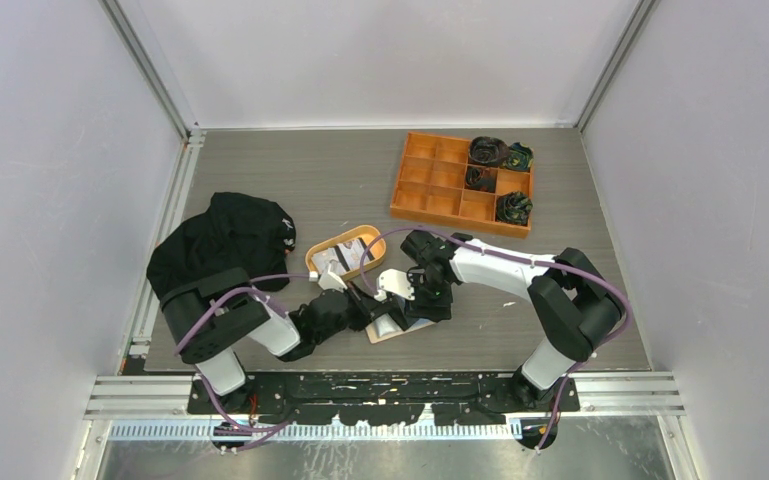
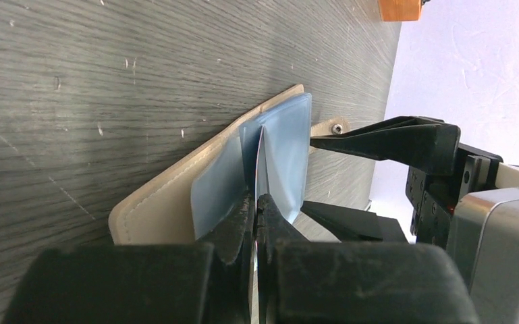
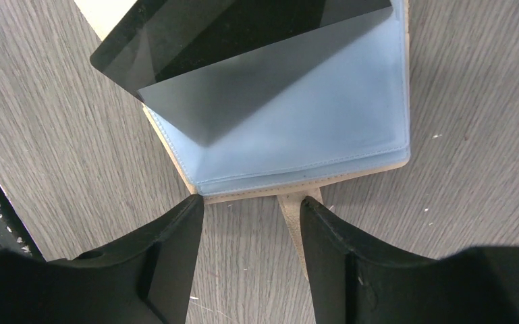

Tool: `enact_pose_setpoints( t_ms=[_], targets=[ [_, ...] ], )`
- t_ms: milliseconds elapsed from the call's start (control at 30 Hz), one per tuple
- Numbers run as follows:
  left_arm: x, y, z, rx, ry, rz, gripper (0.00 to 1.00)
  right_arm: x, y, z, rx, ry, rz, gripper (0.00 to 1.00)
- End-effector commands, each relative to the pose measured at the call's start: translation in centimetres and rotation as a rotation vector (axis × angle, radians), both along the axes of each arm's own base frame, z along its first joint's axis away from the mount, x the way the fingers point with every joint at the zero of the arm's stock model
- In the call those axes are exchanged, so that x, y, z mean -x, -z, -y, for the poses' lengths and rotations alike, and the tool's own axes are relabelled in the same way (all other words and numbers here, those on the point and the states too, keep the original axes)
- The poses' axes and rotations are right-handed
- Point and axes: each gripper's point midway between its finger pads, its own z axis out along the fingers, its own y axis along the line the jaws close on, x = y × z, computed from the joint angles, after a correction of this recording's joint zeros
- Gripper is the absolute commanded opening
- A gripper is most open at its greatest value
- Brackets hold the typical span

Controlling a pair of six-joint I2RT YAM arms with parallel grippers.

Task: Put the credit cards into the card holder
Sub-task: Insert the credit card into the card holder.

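**Inspector:** Large items first.

**Assistant:** A grey wood-grain surface [image 1: 310,180]. A black garment [image 1: 222,240] is heaped at its left side. An orange compartment box [image 1: 425,175] sits at the far right, with dark rolled items [image 1: 488,152] in its right-hand compartments.

**Inspector:** Nearer the arms?

**Assistant:** An oval tan tray [image 1: 352,230] lies near the middle, between garment and box, and a light card [image 1: 332,258] rests in it. Just in front of the tray both arms meet over the card holder [image 3: 351,172]. It lies open and flat on the surface, its bluish clear sleeves uppermost.

**Inspector:** State of the fingers?

**Assistant:** The left fingers [image 2: 233,223] are clenched on the dark card [image 3: 243,34]. From the left wrist it is seen edge-on, standing upright between two sleeves. From the right wrist, part of the card shows greyed through a sleeve and the rest is bare. The right fingers [image 3: 175,250] are released — spread apart and grasping nothing.

**Inspector:** Smallest detail?

**Assistant:** The holder's snap tab [image 3: 295,223] — it lies flat on the surface between the right fingers.
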Motion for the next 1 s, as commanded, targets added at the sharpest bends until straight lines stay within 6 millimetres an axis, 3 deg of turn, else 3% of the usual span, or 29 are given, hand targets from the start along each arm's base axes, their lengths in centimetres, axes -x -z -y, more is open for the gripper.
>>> enact_pose_setpoints(
  t_ms=[0,333,800,967],
  targets=[
    [0.9,1.9,-1.2,-0.093,0.001,-0.066,0.00,-0.8,0.0,-0.9,-0.015,0.004,0.025,0.60],
    [0.7,1.7,-0.8,-0.129,0.015,-0.072,0.00,-0.8,-0.5,-1.3,-0.036,0.004,0.033,0.60],
    [-0.3,1.9,0.0,-0.107,0.070,-0.061,0.07,-0.1,-4.6,-3.2,-0.214,-0.032,0.073,0.63],
    [-0.6,1.8,0.1,-0.079,0.087,-0.055,0.09,2.1,-6.0,-4.6,-0.349,-0.112,0.028,0.58]
  ],
)
